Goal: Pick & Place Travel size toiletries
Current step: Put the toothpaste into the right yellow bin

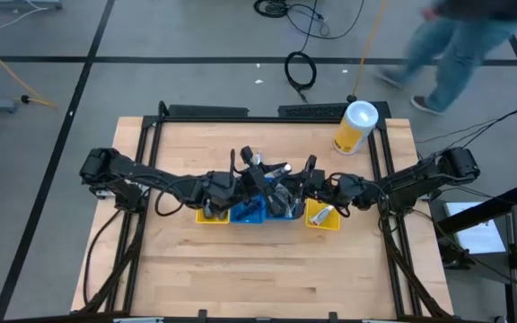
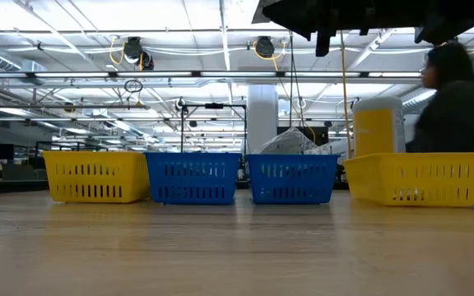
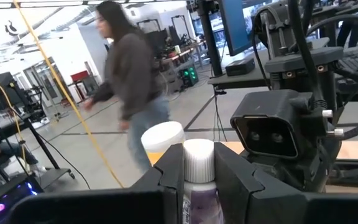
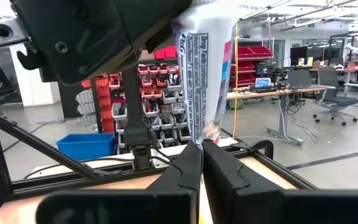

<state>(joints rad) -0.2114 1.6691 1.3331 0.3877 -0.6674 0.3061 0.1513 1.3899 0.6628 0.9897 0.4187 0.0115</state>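
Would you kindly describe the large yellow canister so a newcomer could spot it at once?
Start at the wooden table and go to its far right corner, beyond the row of bins. The yellow canister stands there alone, upright, taller than any bin, with a white lid.

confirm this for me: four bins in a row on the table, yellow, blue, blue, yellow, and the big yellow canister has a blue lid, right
Not quite. The canister's lid is white, not blue, as the high view shows. The rest stands: four bins sit in a row, a yellow bin, a blue bin, another blue bin and a yellow bin.
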